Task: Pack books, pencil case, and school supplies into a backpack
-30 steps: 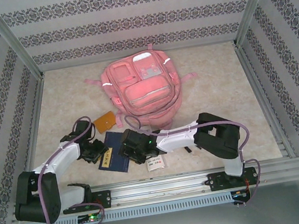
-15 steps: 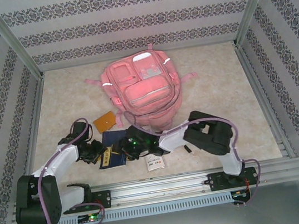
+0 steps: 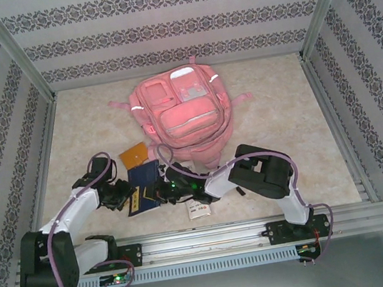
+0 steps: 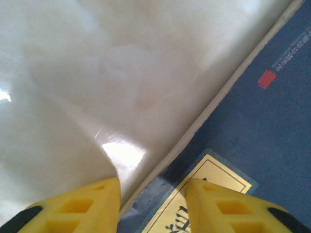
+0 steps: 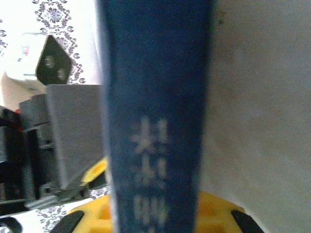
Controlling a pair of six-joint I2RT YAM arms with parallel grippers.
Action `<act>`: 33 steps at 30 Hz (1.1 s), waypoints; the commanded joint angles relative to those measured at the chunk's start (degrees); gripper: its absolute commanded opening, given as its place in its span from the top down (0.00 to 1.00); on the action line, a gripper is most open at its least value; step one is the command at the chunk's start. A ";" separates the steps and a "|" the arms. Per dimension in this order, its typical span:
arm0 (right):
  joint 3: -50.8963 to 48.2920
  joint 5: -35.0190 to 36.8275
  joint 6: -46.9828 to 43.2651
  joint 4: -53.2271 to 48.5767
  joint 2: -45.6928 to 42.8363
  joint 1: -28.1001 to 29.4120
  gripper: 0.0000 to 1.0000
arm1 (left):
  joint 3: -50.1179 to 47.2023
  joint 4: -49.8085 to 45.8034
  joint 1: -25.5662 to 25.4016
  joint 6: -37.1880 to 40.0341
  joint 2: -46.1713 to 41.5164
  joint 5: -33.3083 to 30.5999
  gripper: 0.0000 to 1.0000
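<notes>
The navy book [image 3: 144,182] with a yellow label lies in front of the pink backpack [image 3: 180,113], its right side raised off the table. My right gripper [image 3: 158,192] is shut on that right edge. In the right wrist view the navy spine [image 5: 155,97] with pale characters stands between the yellow fingers [image 5: 214,213]. My left gripper [image 3: 130,196] is at the book's left edge and stands open [image 4: 151,208]. One of its fingers [image 4: 73,206] is over bare table, the other over the yellow label [image 4: 218,177]. The white pencil case [image 3: 200,209] lies partly under the right arm.
An orange-brown booklet [image 3: 134,154] lies flat to the left of the backpack's lower corner. A pink strap [image 3: 241,98] trails off the backpack's right side. The metal rail [image 3: 219,234] bounds the near edge. Patterned walls close in the other three sides.
My right gripper has slid left to the book and closed on its right edge. The book now looks narrower and tilted up. The left gripper has hardly moved.
</notes>
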 commanded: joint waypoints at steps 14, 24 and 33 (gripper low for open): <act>-8.42 6.13 -34.28 -44.47 -41.31 -14.47 0.98 | 31.50 -2.35 -12.33 26.31 -2.33 2.97 0.36; -6.54 11.58 -48.47 -73.97 -69.29 -56.71 0.99 | 52.63 -4.08 -34.03 52.32 26.10 -13.16 0.34; -4.80 5.93 -52.91 -75.66 -69.30 -65.64 0.99 | 77.59 -13.08 -35.76 53.08 54.78 -30.29 0.31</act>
